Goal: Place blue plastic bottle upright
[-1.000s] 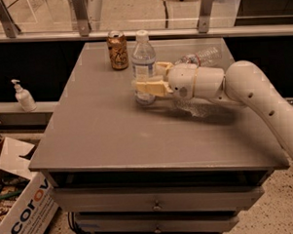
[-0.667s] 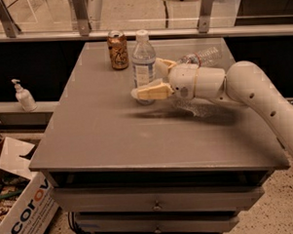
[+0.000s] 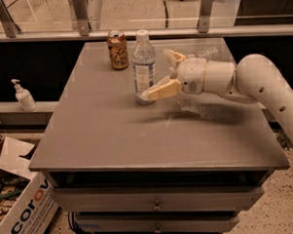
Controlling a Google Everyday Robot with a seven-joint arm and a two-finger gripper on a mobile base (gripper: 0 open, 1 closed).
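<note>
The blue plastic bottle point(image 3: 144, 65) stands upright on the grey table point(image 3: 137, 134), clear with a white cap and a pale blue-and-white label. My gripper point(image 3: 157, 74) is just right of it, open and empty, jaws spread wide. The near fingertip point(image 3: 155, 92) sits in front of the bottle's base; I cannot tell whether it touches. The far finger point(image 3: 173, 57) is apart from the bottle, to its right. The white arm point(image 3: 262, 79) comes in from the right.
A brown can point(image 3: 118, 50) stands close behind-left of the bottle. A clear wrinkled bottle point(image 3: 208, 52) lies behind the gripper. A small white pump bottle point(image 3: 24, 95) stands on a ledge at left. A cardboard box point(image 3: 19, 212) sits on the floor lower left.
The gripper, which was around the bottle a second ago, has spread its jaws and drawn back slightly to the right. The bottle stays upright in place.
</note>
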